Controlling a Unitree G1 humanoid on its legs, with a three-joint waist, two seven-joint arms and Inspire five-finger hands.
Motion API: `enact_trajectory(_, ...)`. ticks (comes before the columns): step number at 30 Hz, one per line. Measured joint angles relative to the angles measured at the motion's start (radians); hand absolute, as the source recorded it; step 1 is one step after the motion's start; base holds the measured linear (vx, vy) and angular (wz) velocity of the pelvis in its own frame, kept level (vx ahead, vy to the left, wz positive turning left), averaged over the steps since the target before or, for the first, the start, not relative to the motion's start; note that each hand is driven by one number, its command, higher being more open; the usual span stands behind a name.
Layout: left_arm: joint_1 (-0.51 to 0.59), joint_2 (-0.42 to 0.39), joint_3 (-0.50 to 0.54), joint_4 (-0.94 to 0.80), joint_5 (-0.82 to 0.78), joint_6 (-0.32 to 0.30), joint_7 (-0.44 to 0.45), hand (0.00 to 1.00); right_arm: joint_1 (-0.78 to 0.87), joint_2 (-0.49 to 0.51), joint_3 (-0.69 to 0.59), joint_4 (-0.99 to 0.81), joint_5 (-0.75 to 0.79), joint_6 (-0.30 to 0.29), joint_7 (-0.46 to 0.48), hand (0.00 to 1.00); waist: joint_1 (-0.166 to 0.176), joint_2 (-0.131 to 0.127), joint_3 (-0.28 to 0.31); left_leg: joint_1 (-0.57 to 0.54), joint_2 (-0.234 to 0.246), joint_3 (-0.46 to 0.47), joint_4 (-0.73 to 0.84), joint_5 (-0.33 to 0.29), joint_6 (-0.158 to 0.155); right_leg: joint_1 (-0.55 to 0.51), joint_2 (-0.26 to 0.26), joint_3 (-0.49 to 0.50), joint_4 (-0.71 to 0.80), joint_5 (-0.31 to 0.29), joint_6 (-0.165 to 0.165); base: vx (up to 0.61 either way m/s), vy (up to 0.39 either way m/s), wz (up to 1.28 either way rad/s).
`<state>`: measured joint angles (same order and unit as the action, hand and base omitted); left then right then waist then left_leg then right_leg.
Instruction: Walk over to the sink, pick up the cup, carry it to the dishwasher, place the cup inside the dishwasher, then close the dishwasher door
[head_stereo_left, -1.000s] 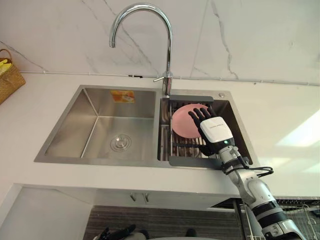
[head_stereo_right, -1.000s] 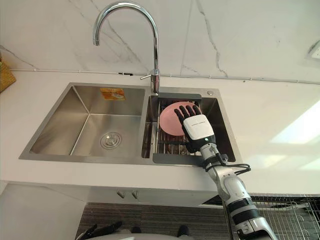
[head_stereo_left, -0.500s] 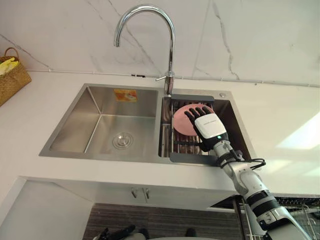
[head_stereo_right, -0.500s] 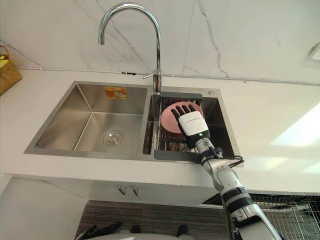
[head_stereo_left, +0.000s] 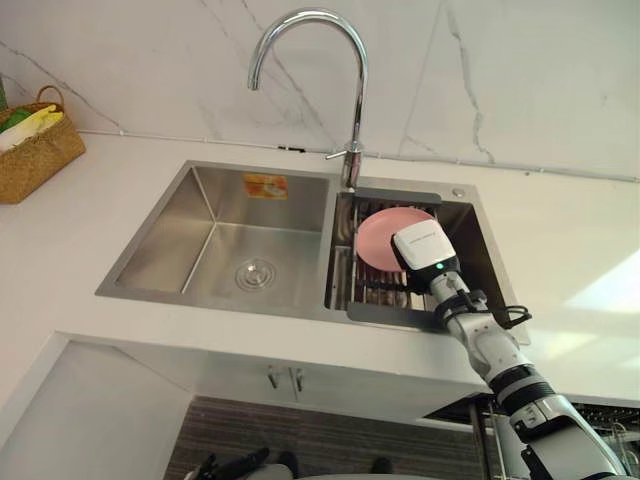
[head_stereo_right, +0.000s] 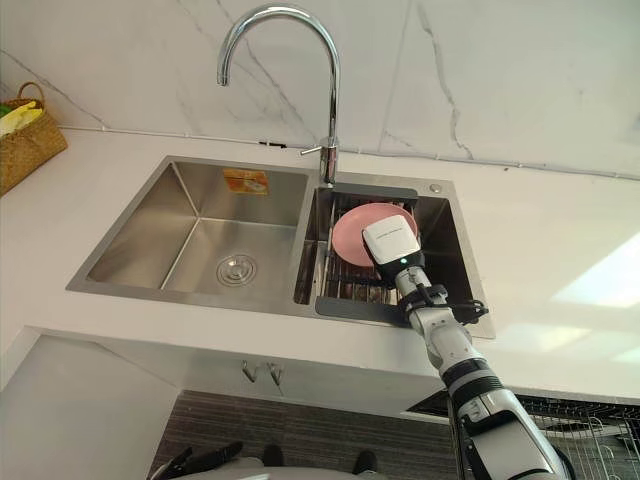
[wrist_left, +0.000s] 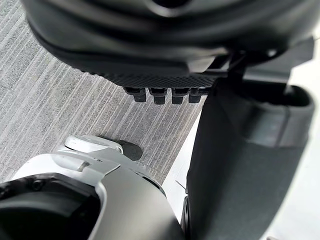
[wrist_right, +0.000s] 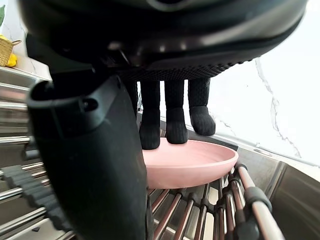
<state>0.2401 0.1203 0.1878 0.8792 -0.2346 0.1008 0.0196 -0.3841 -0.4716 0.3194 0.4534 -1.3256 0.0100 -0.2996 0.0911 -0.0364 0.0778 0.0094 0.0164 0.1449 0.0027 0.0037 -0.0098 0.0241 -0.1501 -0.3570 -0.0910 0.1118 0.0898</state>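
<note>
While over dish (head_stereo_left: 376, 240), robot hand (head_stereo_left: 421, 250) extended.

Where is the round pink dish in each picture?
Left eye view: the round pink dish sits in the steel sink's right basin, partly covered by the right hand.
Right eye view: the dish is in that same basin, mid-picture.
Right wrist view: the dish lies just under the fingertips.
Left wrist view: faces the grey striped floor instead.
Shared landmark: the barred draining rack beneath it.

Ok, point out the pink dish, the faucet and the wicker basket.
pink dish (head_stereo_left: 375, 243), left eye view, its bare left part
faucet (head_stereo_left: 357, 120), left eye view, its upright pipe
wicker basket (head_stereo_left: 35, 160), left eye view, its front wall
</note>
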Motion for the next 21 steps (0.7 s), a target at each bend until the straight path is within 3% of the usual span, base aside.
enact_trajectory(10, 0.000, 0.000, 0.002, -0.001, 0.000, -0.007, 0.000, 1.00, -0.011, -0.044, -0.011, -0.044, 0.006, -0.023, -0.037, 0.00, -0.009, 0.001, 0.000, 0.003, -0.004, -0.007, 0.003, -0.005, 0.007, 0.003, 0.000, 0.002, 0.000, 0.009, 0.004, 0.01, 0.003, -0.01)
enact_trajectory(11, 0.001, 0.000, 0.002, -0.001, 0.000, -0.007, 0.000, 1.00, -0.011, -0.046, -0.011, -0.061, 0.008, -0.032, -0.038, 1.00, -0.011, 0.001, 0.000, 0.004, -0.004, -0.006, 0.005, -0.005, 0.007, 0.003, -0.002, 0.003, 0.000, 0.009, 0.004, -0.06, 0.014, -0.03)
enact_trajectory(16, 0.010, 0.000, 0.002, -0.001, 0.000, -0.008, 0.000, 1.00, -0.010, -0.048, -0.012, -0.158, 0.094, -0.071, -0.009, 1.00, -0.022, 0.004, 0.002, 0.006, -0.001, 0.001, 0.009, -0.006, 0.004, 0.003, -0.001, 0.009, 0.000, 0.002, 0.003, -0.07, -0.001, -0.05)
enact_trajectory(21, 0.013, 0.000, 0.003, -0.002, -0.002, -0.006, -0.001, 1.00, 0.002, -0.051, -0.057, -0.201, 0.249, -0.123, 0.101, 1.00, -0.027, 0.007, 0.001, 0.007, 0.002, 0.001, 0.010, -0.006, 0.002, 0.004, 0.001, 0.008, 0.000, 0.000, 0.004, 0.00, 0.000, 0.00)
